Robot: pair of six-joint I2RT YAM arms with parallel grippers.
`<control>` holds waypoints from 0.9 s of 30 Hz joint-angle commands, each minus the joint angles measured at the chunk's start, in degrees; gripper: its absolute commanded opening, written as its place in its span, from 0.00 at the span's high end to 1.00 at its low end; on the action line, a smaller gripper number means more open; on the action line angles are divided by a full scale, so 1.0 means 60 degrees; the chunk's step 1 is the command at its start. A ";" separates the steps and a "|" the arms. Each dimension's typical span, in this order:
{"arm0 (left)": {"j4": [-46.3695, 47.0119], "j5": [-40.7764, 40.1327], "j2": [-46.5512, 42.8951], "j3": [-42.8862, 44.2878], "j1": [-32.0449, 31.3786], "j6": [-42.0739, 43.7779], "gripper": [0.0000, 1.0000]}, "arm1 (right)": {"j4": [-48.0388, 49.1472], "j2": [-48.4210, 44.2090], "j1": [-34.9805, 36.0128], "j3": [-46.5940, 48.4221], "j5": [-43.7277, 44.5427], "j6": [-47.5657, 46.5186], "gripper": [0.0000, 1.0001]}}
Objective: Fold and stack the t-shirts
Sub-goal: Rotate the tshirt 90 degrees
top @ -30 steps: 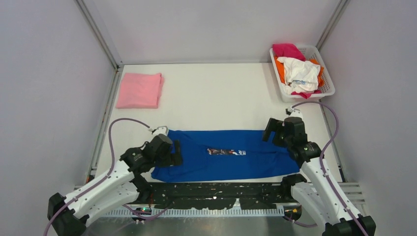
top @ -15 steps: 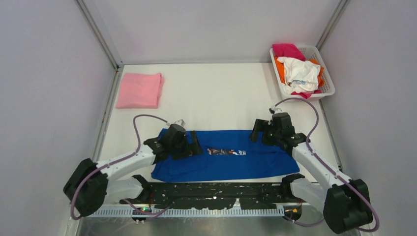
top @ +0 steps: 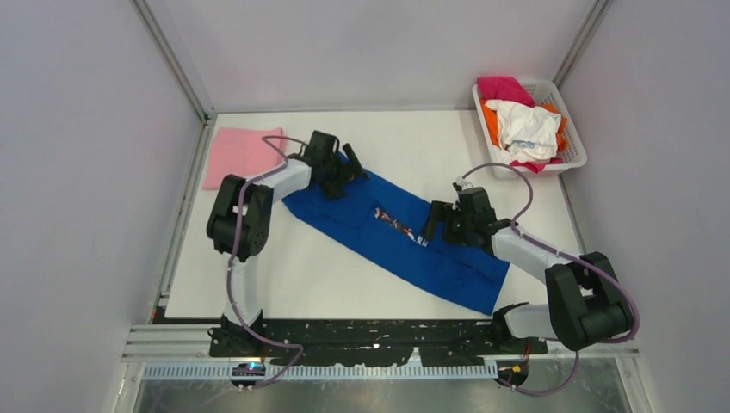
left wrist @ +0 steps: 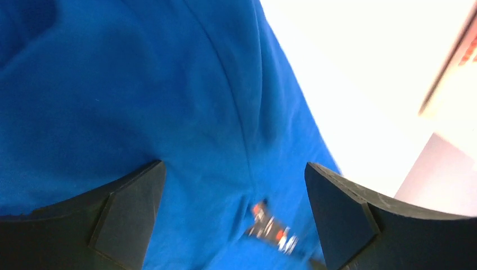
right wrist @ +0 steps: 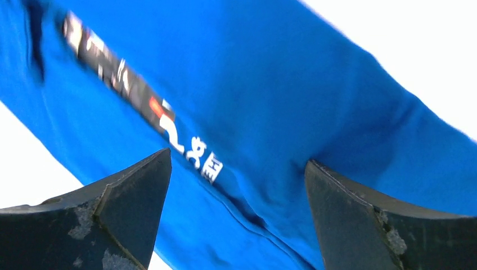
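The royal-blue t-shirt [top: 357,215], folded into a long strip, lies diagonally across the table, its print [top: 398,225] near the middle. My left gripper [top: 343,169] is open over the strip's far left end; in the left wrist view [left wrist: 234,165] blue cloth [left wrist: 140,84] fills the space between the fingers. My right gripper [top: 436,225] is open over the strip just right of the print; in the right wrist view [right wrist: 239,157] the white lettering [right wrist: 194,152] lies between the fingers. The folded light-pink t-shirt [top: 245,157] lies at the far left.
A white slatted basket [top: 575,153] at the far right corner holds magenta [top: 504,88], orange [top: 491,120] and white [top: 527,125] t-shirts. Grey walls close in the table on the left, back and right. The black rail [top: 370,331] runs along the near edge.
My left arm has swung away from the near edge. The blue strip has turned from lying along the front edge to a diagonal, its left end now up by the pink shirt.
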 commanded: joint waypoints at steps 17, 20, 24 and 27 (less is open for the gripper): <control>0.3323 0.0280 0.8770 1.1829 -0.0326 -0.4798 0.01 | 0.0405 0.1131 0.3213 0.0913 -0.1668 0.0653 0.05; 0.3573 -0.0465 0.8835 1.1955 -0.0308 -0.4601 0.01 | 0.0791 0.1713 0.3239 0.1142 -0.2013 0.0842 0.05; 0.3769 -0.0761 0.9468 1.2799 -0.0251 -0.4810 0.01 | 0.1298 0.2527 0.3310 0.1625 -0.2274 0.1044 0.05; 0.3979 -0.1113 0.9513 1.2727 -0.0238 -0.4804 0.01 | 0.1525 0.2887 0.3412 0.1939 -0.2336 0.1219 0.04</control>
